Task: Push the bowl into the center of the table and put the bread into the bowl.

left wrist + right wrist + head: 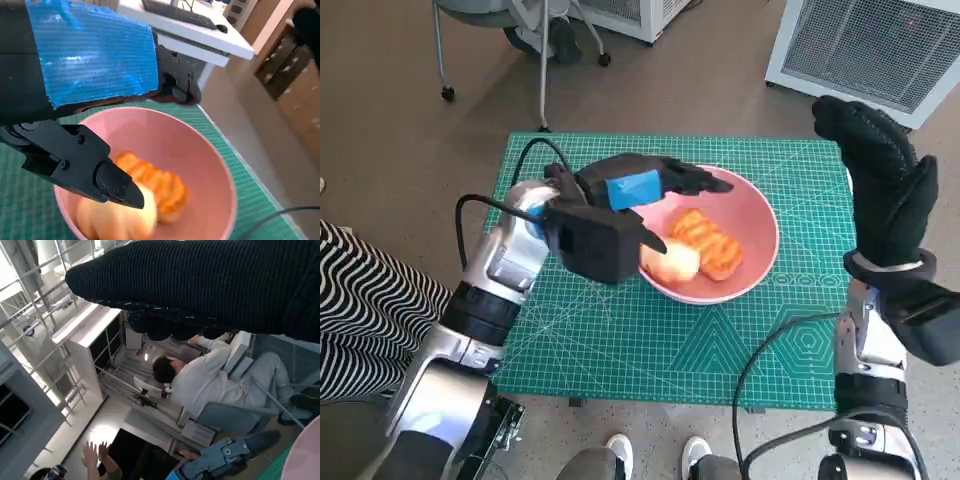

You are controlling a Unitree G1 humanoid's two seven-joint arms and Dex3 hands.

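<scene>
The left hand (638, 192) hovers over the pink bowl (758, 215) mid-frame, fingers spread, seemingly holding nothing. Two pieces of bread (708, 243) lie inside. The right hand (882, 185) is raised at right, open and empty.

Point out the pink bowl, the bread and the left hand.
pink bowl (756, 217): head view, bare inner wall on its right side.
bread (708, 243): head view, middle of the orange crust.
left hand (632, 187): head view, blue tape on its back.

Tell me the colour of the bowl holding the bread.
The bowl is pink; the left wrist view shows it best.
</scene>
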